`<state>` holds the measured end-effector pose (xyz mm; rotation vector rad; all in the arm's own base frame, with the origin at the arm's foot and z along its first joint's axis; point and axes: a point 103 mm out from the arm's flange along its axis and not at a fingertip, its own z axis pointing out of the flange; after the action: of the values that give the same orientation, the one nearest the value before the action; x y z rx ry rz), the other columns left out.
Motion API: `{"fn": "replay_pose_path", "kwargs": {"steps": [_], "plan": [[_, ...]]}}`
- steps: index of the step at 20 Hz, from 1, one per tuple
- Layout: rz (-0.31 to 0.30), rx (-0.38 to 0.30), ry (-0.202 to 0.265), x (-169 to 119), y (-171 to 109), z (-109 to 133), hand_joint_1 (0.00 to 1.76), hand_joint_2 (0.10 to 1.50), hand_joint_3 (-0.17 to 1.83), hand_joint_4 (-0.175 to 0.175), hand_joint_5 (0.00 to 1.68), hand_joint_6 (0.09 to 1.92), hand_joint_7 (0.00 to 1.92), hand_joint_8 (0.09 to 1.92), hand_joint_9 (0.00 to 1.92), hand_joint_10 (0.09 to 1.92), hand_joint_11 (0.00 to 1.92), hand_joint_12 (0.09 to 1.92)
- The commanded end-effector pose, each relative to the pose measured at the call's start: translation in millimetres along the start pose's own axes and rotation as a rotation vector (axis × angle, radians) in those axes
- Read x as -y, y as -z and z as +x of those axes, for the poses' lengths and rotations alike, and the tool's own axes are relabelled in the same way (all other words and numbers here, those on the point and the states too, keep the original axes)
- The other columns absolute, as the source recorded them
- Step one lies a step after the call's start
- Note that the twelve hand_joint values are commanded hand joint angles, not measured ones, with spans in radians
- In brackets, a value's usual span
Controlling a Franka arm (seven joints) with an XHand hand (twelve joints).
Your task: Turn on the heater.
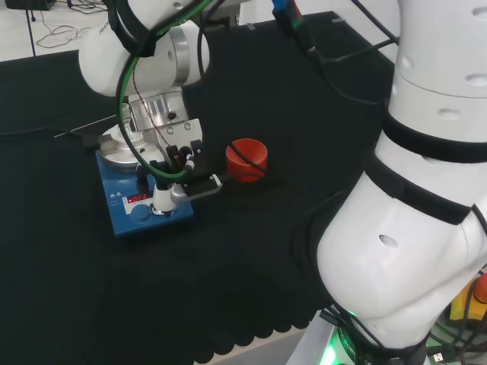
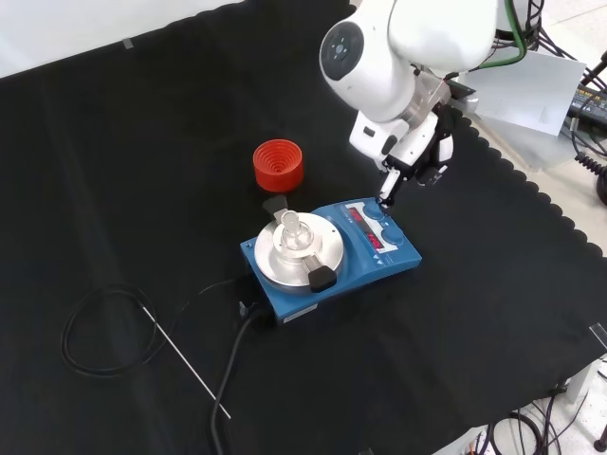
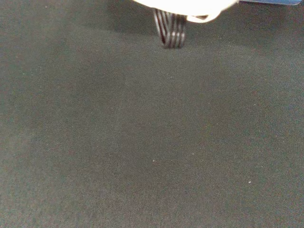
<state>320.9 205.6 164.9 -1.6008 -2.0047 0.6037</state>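
Blue heater sits mid-worktop, round metal plate on top with a small glass piece on it, red display lit on the front panel. The hand is right at that panel, one finger stretched down onto a knob, the rest tucked back. Red ring stand just behind, black cable coiled off left in the front view.
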Motion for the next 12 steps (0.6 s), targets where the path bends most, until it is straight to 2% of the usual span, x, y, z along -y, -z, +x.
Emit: {"fn": "replay_pose_path", "kwargs": {"steps": [1, 3, 5, 12], "plan": [[0.036, 0.01, -0.015, -3.2, 0.5, -7.0, 1.42, 0.71, 0.99, -0.062, 0.26, 0.7, 1.56, 1.73, 1.65, 1.66, 1.25, 1.32], [0.039, 0.008, -0.021, -2.1, 0.6, -12.4, 1.42, 0.71, 0.99, -0.06, 0.26, 0.69, 1.56, 1.73, 1.65, 1.66, 1.24, 1.33], [0.044, 0.021, -0.034, -7.6, 0.3, 2.7, 1.42, 0.71, 1.0, -0.059, 0.26, 0.69, 1.57, 1.73, 1.65, 1.66, 1.24, 1.33], [0.057, -0.001, -0.002, -10.3, -5.6, -5.4, 1.42, 0.71, 1.0, -0.056, 0.27, 0.67, 1.57, 1.73, 1.65, 1.66, 1.24, 1.33]]}}
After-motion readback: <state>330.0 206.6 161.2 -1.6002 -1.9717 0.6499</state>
